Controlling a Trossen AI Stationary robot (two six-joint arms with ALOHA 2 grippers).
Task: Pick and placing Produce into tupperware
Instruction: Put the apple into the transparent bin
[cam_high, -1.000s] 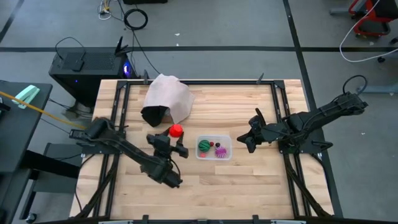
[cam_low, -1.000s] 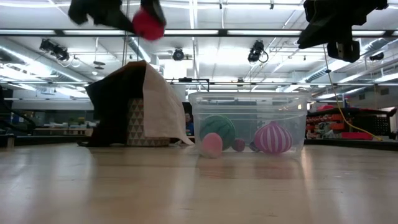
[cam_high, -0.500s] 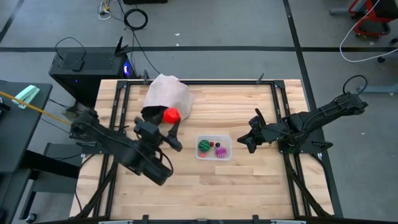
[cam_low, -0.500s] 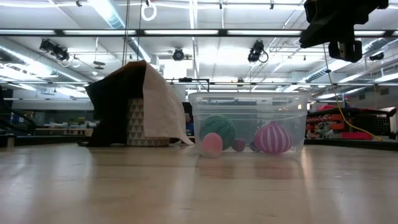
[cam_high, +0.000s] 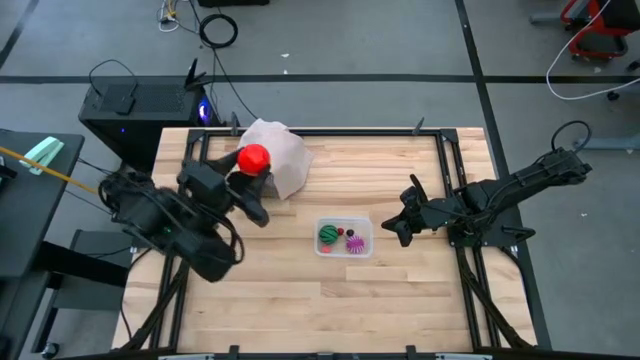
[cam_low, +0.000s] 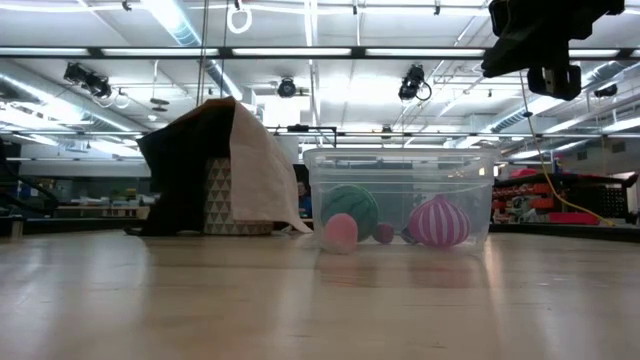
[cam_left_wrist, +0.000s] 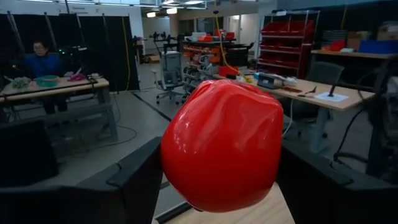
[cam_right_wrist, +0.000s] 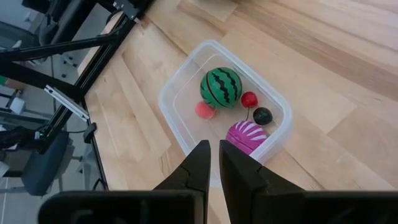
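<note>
Wooden table (cam_high: 400, 300) below me: my left gripper (cam_high: 252, 172) clamps a red ball (cam_high: 253, 159) above the bag (cam_high: 280, 160); right gripper (cam_high: 404, 222) closed beside the tub (cam_high: 344, 251).

Overhead looking straight down, table-level facing the room, both sharing tupperware (cam_high: 344, 238) (cam_low: 400, 195)
</note>
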